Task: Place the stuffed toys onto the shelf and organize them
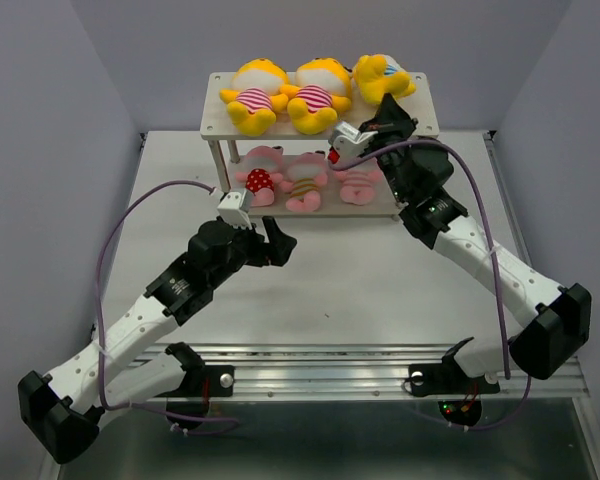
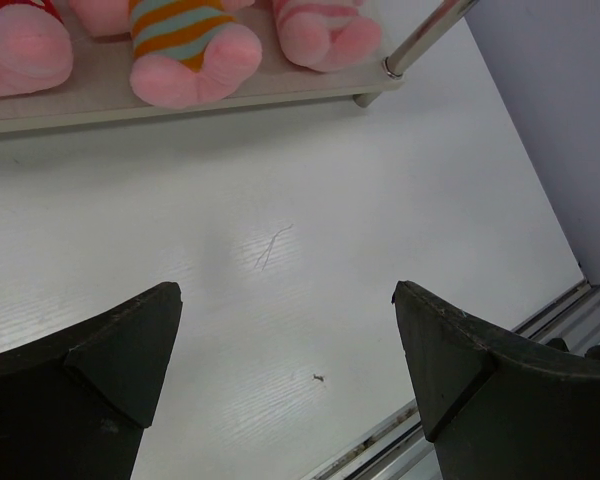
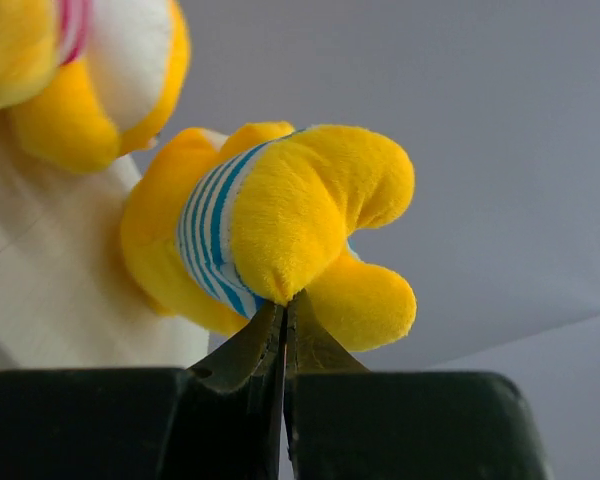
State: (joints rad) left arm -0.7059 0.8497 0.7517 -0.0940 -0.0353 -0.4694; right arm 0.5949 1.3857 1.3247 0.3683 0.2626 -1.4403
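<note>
The shelf (image 1: pixel 212 118) holds three yellow toys on its top board: two in pink stripes (image 1: pixel 258 95) (image 1: pixel 318 95) and one in blue stripes (image 1: pixel 382 76) at the right end. My right gripper (image 1: pixel 385 104) is shut, and its tips (image 3: pixel 284 300) pinch the blue-striped toy's (image 3: pixel 280 215) lower edge. Three pink toys sit on the lower board: red dotted (image 1: pixel 260 177), orange-striped (image 1: pixel 305 182) and pink-striped (image 1: pixel 360 186). My left gripper (image 1: pixel 278 240) is open and empty (image 2: pixel 287 290) above the table in front of the lower board (image 2: pixel 100 95).
The shelf's thin metal leg (image 2: pixel 425 35) stands at the lower board's right corner. The white table (image 1: pixel 380 290) ends in a metal rail (image 1: pixel 330 365) at the near edge. Grey walls close in behind and on both sides.
</note>
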